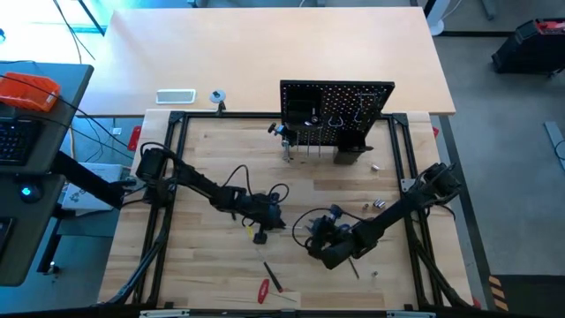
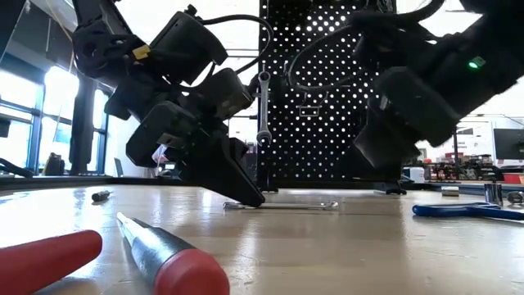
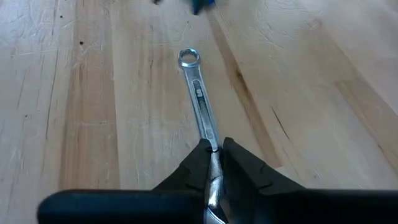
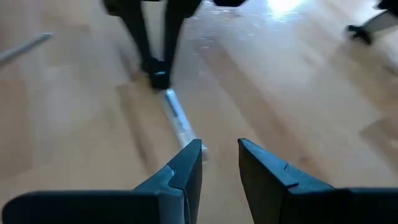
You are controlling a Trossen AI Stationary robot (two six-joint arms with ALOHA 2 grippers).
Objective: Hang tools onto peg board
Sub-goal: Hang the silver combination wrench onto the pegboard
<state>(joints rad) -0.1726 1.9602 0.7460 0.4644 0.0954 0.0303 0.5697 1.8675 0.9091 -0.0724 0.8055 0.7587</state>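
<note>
Overhead, both arms met near the middle of the bench [image 1: 221, 168]: the left gripper [image 1: 265, 221] was down among the tools, the right gripper [image 1: 320, 240] close beside it, and the peg board [image 1: 336, 113] stood upright well beyond both at the far edge, with a red-handled screwdriver [image 1: 263, 290] lying behind them toward the near edge. From bench height, the left gripper [image 2: 246, 193] touched down at one end of the silver wrench [image 2: 282, 205], which lay flat on the wood and reached away from its tips, while a second wrench [image 2: 263, 106] already hung on the board behind. Through the left wrist camera, the fingers [image 3: 198, 163] were pinched onto the wrench's shank [image 3: 200, 99], its ring end pointing straight ahead of the gripper. Through the right wrist camera, the right gripper [image 4: 220, 155] hung with its fingers parted and nothing between them, the wrench's free end [image 4: 180, 124] just ahead of it. Because the grip sat near one end, the long free part would likely sag or swing on lifting; a slow, level raise, with the ring end kept clear for a hook, seemed the sound approach.
</note>
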